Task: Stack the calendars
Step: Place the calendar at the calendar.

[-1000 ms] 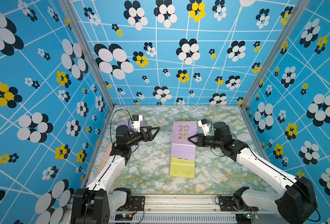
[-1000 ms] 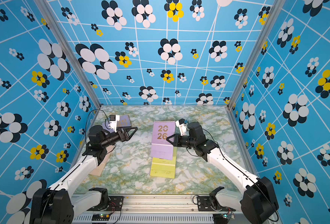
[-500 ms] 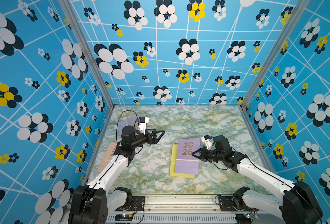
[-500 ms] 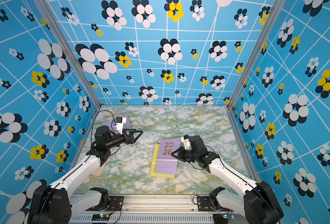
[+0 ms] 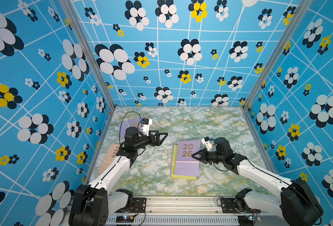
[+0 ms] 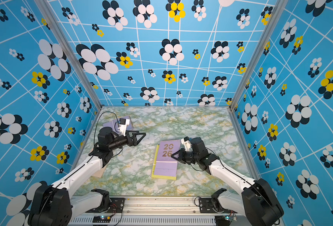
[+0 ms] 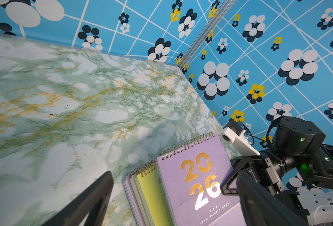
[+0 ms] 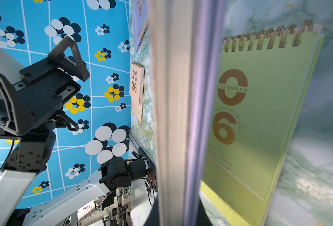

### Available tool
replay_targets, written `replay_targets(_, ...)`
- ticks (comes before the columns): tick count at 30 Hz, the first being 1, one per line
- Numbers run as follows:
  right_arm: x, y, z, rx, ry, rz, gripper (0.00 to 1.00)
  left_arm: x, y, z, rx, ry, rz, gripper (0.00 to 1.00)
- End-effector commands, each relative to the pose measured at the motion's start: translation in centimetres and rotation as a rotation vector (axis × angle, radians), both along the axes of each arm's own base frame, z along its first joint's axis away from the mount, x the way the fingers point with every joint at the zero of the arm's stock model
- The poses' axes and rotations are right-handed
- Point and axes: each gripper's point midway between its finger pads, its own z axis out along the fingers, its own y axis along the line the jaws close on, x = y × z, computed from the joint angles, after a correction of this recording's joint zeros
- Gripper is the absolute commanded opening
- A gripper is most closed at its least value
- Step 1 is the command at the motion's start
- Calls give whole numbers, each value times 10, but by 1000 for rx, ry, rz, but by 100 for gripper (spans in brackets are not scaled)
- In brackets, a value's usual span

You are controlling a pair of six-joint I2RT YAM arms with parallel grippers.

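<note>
The tabletop (image 5: 220,125) is green-and-white marble with gold veins. In both top views three things lie on it. A lone lavender calendar (image 5: 129,123) sits left of centre. A peach calendar (image 5: 110,156) lies below it at the left edge. Mid-frame is a pile of calendars (image 5: 183,177), yellow-green showing beneath the upper lavender calendar (image 5: 187,156).

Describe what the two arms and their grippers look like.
The left arm and right arm have white links and black joints. The left gripper and right gripper carry black triangular open-frame fingers. White camera mounts and thin black cables sit near the wrists.
</note>
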Motion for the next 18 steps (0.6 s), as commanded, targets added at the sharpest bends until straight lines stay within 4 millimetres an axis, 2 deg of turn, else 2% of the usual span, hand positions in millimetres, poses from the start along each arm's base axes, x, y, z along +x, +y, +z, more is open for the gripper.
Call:
replay_targets(1, 4, 7, 11, 47, -45, 28, 0, 2, -3, 5, 11, -25, -10, 99)
replay_targets(18, 3, 13, -6, 44, -3, 63, 0, 1, -8, 2, 18, -19, -26, 99)
